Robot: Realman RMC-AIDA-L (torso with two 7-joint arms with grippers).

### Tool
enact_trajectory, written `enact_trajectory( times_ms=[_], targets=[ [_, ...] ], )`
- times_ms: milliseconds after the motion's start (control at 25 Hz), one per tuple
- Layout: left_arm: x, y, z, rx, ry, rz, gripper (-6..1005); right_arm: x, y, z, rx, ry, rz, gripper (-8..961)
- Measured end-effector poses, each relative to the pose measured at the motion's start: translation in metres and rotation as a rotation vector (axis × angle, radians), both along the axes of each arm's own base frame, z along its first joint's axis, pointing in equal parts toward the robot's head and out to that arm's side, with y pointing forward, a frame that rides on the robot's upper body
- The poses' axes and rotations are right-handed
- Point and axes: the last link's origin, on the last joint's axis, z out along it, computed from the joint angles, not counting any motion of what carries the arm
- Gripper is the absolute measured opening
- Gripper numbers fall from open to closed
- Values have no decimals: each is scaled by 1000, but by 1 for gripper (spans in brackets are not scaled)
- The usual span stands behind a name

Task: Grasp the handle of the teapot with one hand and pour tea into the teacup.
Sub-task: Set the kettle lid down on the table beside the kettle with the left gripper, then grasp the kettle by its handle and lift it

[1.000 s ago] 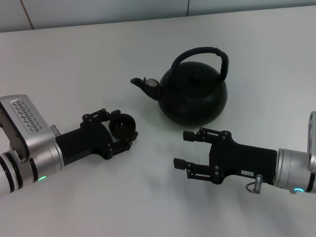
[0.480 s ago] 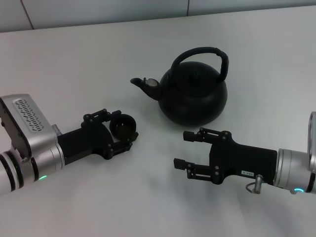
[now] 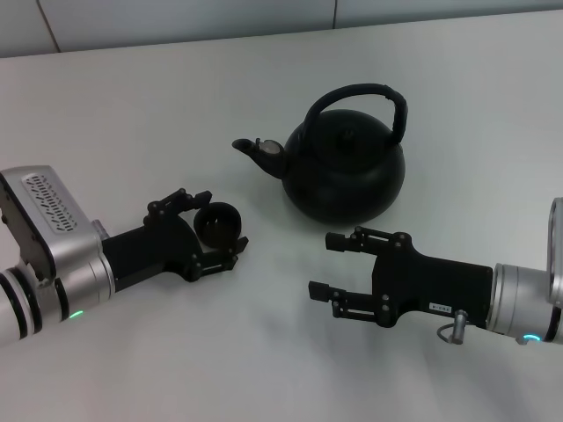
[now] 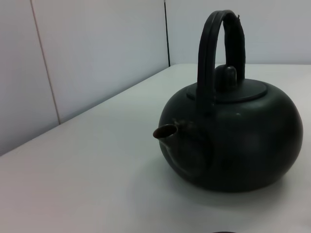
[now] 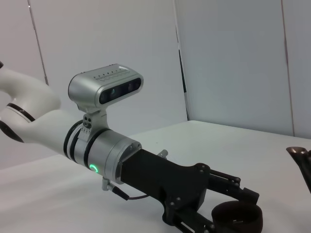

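The matte black teapot [image 3: 345, 171] stands mid-table with its spout [image 3: 255, 148] toward my left side; it also fills the left wrist view [image 4: 233, 141]. Its arched handle [image 3: 361, 92] rises free over the lid, with nothing holding it. The small black teacup [image 3: 217, 222] sits on the table in front of the spout, between the fingers of my left gripper [image 3: 223, 220], which stand open on either side of it. The right wrist view shows the same teacup [image 5: 238, 218] and left gripper. My right gripper [image 3: 324, 264] hovers open and holding nothing, just in front of the teapot.
The white table [image 3: 132, 105] runs back to a pale wall. My left arm's silver wrist and camera [image 3: 44, 220] lie low at the left, and the right forearm [image 3: 519, 303] comes in from the right edge.
My left gripper's fingers have spread slightly away from the teacup, which stays in place. The teapot and right arm have not moved.
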Motion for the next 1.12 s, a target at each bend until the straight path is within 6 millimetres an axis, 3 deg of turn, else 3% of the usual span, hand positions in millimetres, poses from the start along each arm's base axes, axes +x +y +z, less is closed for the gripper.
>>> enact_trajectory(
  times_ms=[160, 520, 760, 1120],
  targets=[
    [0, 0, 0, 2, -3, 1, 866, 0, 0, 0, 0, -1, -1, 723],
    [1, 1, 3, 6, -9, -8, 866, 0, 1, 0, 1, -2, -1, 723],
    [-9, -9, 28, 46, -94, -30, 865, 1, 1, 0, 3, -3, -5, 723],
    [-41, -43, 81, 115, -177, -29, 865, 1, 2, 1, 13, 2, -16, 722]
  ],
)
